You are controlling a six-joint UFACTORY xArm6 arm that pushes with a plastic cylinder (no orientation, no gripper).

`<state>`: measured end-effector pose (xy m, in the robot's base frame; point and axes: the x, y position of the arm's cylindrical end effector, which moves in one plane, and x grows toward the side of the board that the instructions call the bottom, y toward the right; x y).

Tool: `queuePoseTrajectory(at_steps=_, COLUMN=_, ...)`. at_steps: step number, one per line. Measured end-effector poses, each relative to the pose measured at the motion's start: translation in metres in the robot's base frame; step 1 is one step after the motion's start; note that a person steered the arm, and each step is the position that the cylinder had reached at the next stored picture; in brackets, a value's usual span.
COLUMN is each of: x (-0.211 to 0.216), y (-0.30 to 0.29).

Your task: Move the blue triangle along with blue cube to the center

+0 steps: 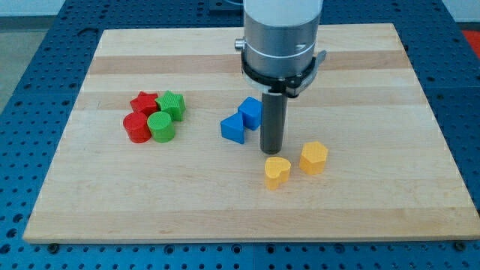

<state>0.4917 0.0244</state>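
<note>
Tip down beside the blue pair, near mid-tabletop.

My tip (271,152) rests on the wooden tabletop (375,210), just to the view's right of the blue triangle (233,129) and the blue cube (250,112); whether it touches either cannot be told. No gripper is fitted, only the straight dark rod, so there is no spread or pinch to record. Triangle and cube sit touching, the cube toward the view's top-right of the triangle, both slightly left of the board's middle. Yellow heart (277,172) lies just below the tip; yellow hexagon block (313,157) to its right. Well apart at the view's left: red star-like block (143,102), red cylinder (136,127), green cylinder (161,127) and a second green block (172,105), clustered together.
</note>
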Motion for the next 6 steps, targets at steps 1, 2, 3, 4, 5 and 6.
queuePoseTrajectory(at_steps=1, x=-0.004, y=-0.025)
queuePoseTrajectory(at_steps=2, x=-0.029, y=-0.034)
queuePoseTrajectory(at_steps=3, x=-0.028, y=-0.034)
queuePoseTrajectory(at_steps=4, x=-0.005, y=-0.037)
queuePoseTrajectory(at_steps=5, x=0.003, y=-0.061)
queuePoseTrajectory(at_steps=6, x=-0.001, y=-0.089)
